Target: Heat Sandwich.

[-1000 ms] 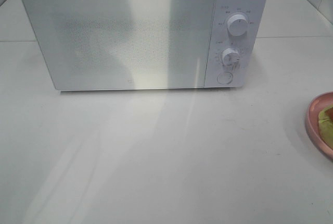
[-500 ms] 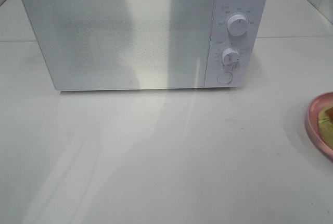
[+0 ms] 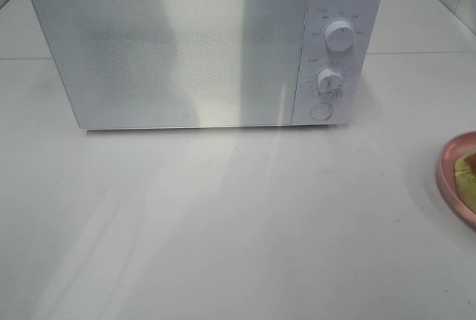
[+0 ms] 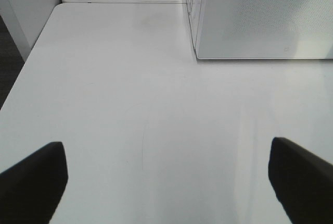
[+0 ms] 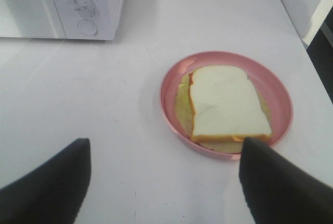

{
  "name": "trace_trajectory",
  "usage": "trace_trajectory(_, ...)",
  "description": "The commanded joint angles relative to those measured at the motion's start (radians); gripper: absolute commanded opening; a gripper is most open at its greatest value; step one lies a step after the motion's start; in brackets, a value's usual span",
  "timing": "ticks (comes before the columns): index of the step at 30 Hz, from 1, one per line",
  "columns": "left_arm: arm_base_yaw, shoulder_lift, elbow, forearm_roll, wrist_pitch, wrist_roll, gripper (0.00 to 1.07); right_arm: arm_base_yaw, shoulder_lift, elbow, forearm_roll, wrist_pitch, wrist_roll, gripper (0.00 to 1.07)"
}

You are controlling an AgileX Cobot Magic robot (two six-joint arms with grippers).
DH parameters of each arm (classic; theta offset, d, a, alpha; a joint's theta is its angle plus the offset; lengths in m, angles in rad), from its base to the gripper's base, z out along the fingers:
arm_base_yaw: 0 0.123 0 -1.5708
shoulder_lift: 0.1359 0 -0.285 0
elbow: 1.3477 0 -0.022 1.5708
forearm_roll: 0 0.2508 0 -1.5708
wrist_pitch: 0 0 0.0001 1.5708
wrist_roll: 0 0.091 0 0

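The sandwich, white bread over yellow-green and orange layers, lies flat in a round pink plate. In the high view only a yellow-green edge of the sandwich shows in the plate at the far right border. A white microwave with its door closed stands at the back. My right gripper hangs open short of the plate, nothing between its fingers. Over bare table near the microwave's left corner, my left gripper is open wide and empty. Neither arm appears in the high view.
The microwave has two white knobs and a round button on its right panel. A white table stretches in front of it. The table's left edge drops to a dark floor.
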Motion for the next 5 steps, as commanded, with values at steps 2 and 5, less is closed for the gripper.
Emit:
trace_trajectory(2,0.005,-0.028,0.002,-0.003,-0.007,-0.001,1.01,-0.006,-0.026,0.001,-0.002,-0.005,-0.008,0.76)
trace_trajectory(5,0.005,-0.028,0.002,-0.003,-0.007,-0.001,1.01,-0.006,-0.026,0.001,-0.002,-0.005,-0.008,0.76)
